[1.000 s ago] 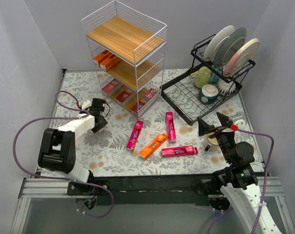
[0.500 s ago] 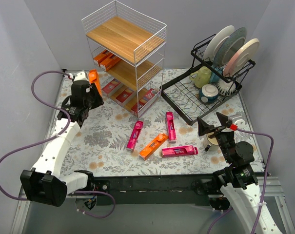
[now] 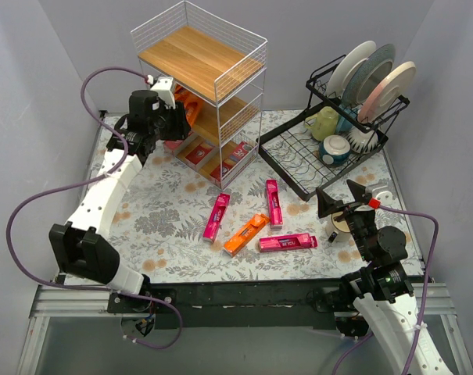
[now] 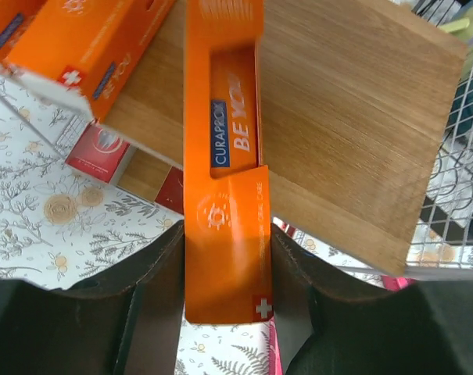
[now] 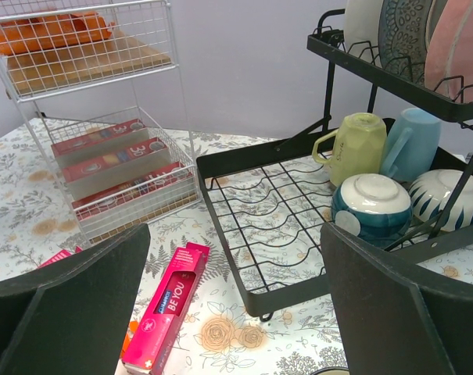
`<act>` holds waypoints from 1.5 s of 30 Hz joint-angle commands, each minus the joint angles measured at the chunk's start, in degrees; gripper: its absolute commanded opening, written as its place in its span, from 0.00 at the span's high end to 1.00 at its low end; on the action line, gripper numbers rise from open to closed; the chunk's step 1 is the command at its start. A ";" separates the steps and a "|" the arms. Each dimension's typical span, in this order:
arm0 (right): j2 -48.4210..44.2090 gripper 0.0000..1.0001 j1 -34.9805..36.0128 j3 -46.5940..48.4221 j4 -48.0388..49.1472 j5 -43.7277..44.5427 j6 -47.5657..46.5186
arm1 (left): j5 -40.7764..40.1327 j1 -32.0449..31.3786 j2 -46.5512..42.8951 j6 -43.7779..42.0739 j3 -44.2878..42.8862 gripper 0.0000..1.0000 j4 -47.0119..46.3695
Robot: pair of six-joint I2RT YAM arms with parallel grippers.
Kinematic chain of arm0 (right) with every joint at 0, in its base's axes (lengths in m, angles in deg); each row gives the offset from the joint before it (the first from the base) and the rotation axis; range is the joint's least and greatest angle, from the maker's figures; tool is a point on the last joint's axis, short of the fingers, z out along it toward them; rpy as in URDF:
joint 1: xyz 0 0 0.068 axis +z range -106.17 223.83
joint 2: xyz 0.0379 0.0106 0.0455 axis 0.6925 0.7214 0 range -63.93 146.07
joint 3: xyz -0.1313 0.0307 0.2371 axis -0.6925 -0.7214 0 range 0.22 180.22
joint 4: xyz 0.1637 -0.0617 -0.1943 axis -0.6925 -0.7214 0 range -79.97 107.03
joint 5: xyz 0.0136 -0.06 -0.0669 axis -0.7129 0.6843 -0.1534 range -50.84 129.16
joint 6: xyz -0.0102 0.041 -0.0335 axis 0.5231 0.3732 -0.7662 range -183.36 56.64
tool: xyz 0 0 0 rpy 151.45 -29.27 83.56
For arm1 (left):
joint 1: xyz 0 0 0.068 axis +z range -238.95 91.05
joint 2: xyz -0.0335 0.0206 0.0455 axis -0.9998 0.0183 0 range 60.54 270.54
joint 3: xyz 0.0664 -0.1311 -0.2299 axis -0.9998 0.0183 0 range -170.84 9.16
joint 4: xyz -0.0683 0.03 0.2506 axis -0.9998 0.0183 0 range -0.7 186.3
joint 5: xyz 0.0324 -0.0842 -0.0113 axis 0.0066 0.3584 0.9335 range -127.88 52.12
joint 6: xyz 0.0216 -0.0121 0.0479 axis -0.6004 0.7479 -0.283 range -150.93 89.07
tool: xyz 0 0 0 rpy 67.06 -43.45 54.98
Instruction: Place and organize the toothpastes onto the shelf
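Note:
My left gripper (image 3: 176, 117) is shut on an orange toothpaste box (image 4: 224, 156) and holds it over the wooden board (image 4: 353, 117) of the middle tier of the white wire shelf (image 3: 213, 47). Two more orange boxes (image 4: 87, 47) lie on that tier to the left. Dark red boxes (image 3: 197, 152) lie on the bottom tier. On the table lie three pink boxes (image 3: 216, 216) (image 3: 274, 202) (image 3: 288, 242) and one orange box (image 3: 246, 233). My right gripper (image 3: 339, 199) is open and empty, near the front right, facing a pink box (image 5: 167, 305).
A black wire dish rack (image 3: 299, 168) with plates (image 3: 373, 74), two mugs (image 5: 357, 144) and bowls (image 5: 373, 203) stands at the back right, close beside the shelf. Grey walls enclose the table on three sides.
My left arm has swung from low on the table's left side up to the shelf, carrying the orange box to the middle tier. The right arm and the loose boxes have not moved.

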 commanded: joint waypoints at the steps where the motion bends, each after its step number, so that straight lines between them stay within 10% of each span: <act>1: -0.04 0.01 0.32 1.81 2.26 0.37 -0.71 | 2.28 -1.47 1.00 -5.43 -5.10 0.59 -1.47; 14: 0.04 0.01 0.32 1.99 1.82 0.89 -0.80 | 0.71 -2.53 6.63 -9.65 -5.80 0.58 -10.18; 19: 0.13 0.02 0.32 1.99 1.82 0.54 -0.71 | -4.04 -2.53 4.00 -7.11 -3.52 0.29 -13.25; 31: 0.48 0.01 0.32 1.37 2.43 -0.69 -0.01 | -19.77 -2.44 -17.26 27.02 15.63 0.07 -17.21; 45: -0.57 0.01 0.23 1.46 2.08 0.19 0.08 | -12.40 -2.35 -12.45 55.21 19.51 0.05 -16.68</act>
